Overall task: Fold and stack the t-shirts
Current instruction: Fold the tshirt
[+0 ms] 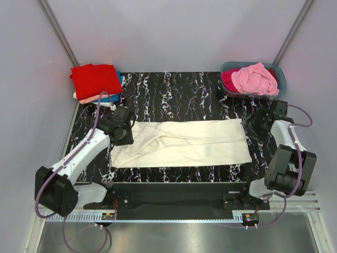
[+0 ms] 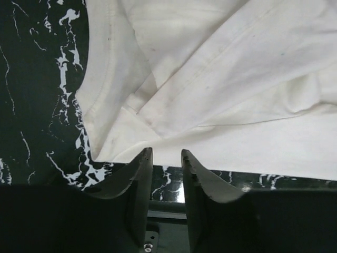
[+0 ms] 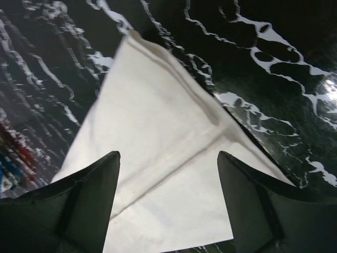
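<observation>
**Top external view.** A black, white-veined tabletop (image 1: 174,84) stands between plain grey walls. At 10 o'clock lies a finished stack, with a red t-shirt (image 1: 95,79) on top and blue (image 1: 120,78) and salmon (image 1: 92,98) edges showing beneath it. At 2 o'clock a grey-blue tub (image 1: 280,79) holds a pink t-shirt (image 1: 255,79) and a magenta one (image 1: 229,80), both unfolded. At centre the cream t-shirt (image 1: 184,143) lies as a long band running 9 to 3 o'clock, its sides folded in but not yet shortened. The left hand (image 1: 126,136) is at its 9 o'clock end and the right hand (image 1: 254,125) at its 3 o'clock end.

**Left wrist view.** The fingers (image 2: 141,176) stand slightly parted with nothing between them. The shirt's collar end lies flat just beyond the tips.

**Right wrist view.** The fingers (image 3: 87,200) stand wide apart and grip nothing. A corner of the cream shirt lies flat on the tabletop below them.

**Judgement.** Roughly half the task is done. Left are the cream shirt's crosswise folds and stacking, then both tub shirts.
</observation>
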Available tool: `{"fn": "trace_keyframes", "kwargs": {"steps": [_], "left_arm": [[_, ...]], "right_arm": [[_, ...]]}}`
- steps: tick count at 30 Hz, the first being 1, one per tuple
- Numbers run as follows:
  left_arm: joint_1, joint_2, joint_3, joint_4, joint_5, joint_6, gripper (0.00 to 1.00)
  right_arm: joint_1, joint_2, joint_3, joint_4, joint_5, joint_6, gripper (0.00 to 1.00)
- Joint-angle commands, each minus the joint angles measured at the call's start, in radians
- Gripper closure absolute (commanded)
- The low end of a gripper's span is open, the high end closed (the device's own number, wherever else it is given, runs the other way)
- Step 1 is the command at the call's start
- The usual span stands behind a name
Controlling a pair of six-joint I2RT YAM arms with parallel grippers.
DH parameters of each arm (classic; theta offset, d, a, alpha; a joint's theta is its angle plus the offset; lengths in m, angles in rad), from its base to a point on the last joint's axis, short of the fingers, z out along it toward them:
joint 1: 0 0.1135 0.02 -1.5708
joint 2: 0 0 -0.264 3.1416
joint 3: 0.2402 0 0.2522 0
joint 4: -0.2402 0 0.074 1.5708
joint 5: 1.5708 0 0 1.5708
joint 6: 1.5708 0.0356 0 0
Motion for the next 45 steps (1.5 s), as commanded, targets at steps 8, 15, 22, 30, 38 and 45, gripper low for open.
{"fn": "trace_keyframes", "kwargs": {"steps": [8,15,22,30,38,45], "left_arm": [[-0.003,-0.059,-0.197,0.274,0.155,-0.158,0.67],[-0.001,0.191,-0.234,0.443,0.21,-0.166,0.75],[0.02,0.434,-0.017,0.427,0.181,-0.113,0.78],[0.062,0.892,0.684,0.23,0.134,-0.038,0.79],[0.078,1.448,1.644,0.182,0.506,-0.017,0.69],[0.121,1.059,1.26,0.448,0.575,-0.018,0.08]], "right_arm": [[0.222,0.075,0.104,0.045,-0.085,-0.068,0.24],[0.312,0.345,0.214,-0.027,-0.022,-0.13,0.26],[0.426,0.336,0.098,0.005,-0.175,-0.099,0.26],[0.824,-0.025,-0.233,0.161,-0.346,0.215,0.25],[1.336,-0.142,0.097,0.035,-0.27,0.404,0.19],[1.242,-0.159,0.28,-0.297,0.05,0.196,0.12]]}}
